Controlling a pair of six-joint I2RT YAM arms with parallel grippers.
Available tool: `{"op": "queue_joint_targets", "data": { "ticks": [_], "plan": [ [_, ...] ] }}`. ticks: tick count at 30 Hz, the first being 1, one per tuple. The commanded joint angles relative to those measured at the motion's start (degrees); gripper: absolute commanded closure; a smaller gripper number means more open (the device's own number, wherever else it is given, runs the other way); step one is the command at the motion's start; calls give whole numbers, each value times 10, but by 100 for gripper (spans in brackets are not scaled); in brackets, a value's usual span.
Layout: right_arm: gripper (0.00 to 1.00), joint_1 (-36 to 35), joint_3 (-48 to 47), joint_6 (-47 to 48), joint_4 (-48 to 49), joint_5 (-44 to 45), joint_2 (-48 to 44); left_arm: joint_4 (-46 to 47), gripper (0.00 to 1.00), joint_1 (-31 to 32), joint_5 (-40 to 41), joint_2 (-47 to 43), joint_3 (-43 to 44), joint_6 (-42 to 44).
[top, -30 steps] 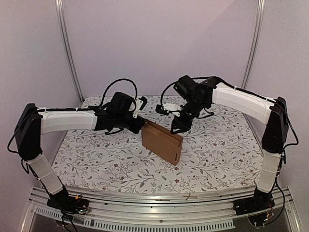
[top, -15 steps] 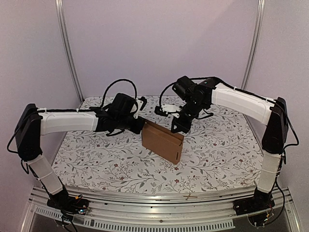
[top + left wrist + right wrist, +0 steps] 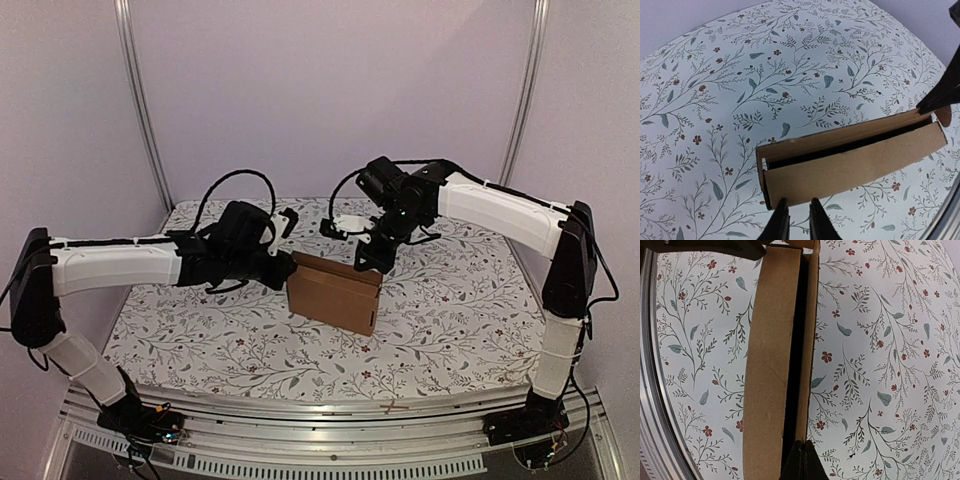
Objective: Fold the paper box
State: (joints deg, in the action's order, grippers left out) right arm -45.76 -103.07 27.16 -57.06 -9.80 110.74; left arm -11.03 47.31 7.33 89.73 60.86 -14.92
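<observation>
Brown paper box point(image 3: 855, 167) shows its slot point(image 3: 840, 148) from wrists and top camera; left jaws ajar, right jaws together.

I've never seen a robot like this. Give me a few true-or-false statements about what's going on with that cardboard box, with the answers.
1. The paper box lies flat on the table. False: it stands on its long edge, its dark open slot facing up.
2. The cloth under it has a floral print. True.
3. The right gripper is closed at one end of the box. True.
4. The left gripper is spread wide around the box. False: its fingers are only narrowly apart, at the box's other end.
</observation>
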Motion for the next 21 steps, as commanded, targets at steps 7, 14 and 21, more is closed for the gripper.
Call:
{"op": "queue_joint_targets", "data": {
  "ticks": [7,14,21],
  "plan": [
    [100,-11,2,11,-16,-29,-5,100,61,13,9,-163,-176,-15],
    [100,-15,1,17,-22,-32,-8,215,55,12,32,-191,-287,-10],
    [100,-15,-4,45,-32,-40,-7,267,47,-1,29,-234,-313,3]
  ]
}}
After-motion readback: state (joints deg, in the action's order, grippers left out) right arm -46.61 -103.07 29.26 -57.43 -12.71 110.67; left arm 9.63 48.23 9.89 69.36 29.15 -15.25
